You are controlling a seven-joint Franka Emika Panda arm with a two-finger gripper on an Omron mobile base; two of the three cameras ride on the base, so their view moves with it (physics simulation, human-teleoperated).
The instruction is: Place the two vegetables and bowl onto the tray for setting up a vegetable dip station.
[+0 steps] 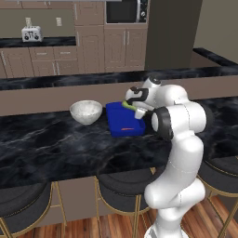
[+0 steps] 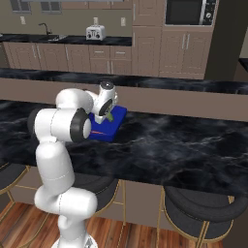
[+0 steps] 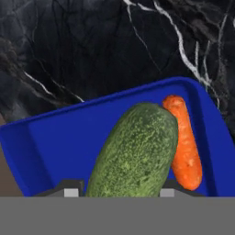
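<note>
1. The cucumber (image 3: 135, 151), a speckled yellow-green piece, sits between the two finger tips of the gripper (image 3: 118, 192) and hangs over the inside of the blue tray (image 3: 59, 137). The fingers stand against its sides, so the gripper looks clamped on it.
2. The carrot (image 3: 183, 142) already lies on the tray floor, along one short rim, just beside the cucumber.
3. The step in hand appears to be setting the cucumber down. To do it well, I would lower it until it rests on the tray floor before letting go, keep it parallel to the carrot and away from the tray rim, and open the fingers only enough to free it, so it does not roll.
4. The bowl (image 1: 86, 111), white with grey speckling, stands upright on the counter just beside the tray, on the side away from the arm; it is not yet on the tray.
5. The tray lies flat on a black marbled counter (image 1: 42, 144) with white veins.
6. Beyond the tray runs a raised ledge; behind that stand brown cabinets, a toaster (image 1: 31, 33) and a microwave (image 1: 125, 10). Dark round stools (image 2: 198, 206) tuck under the counter's near edge.
</note>
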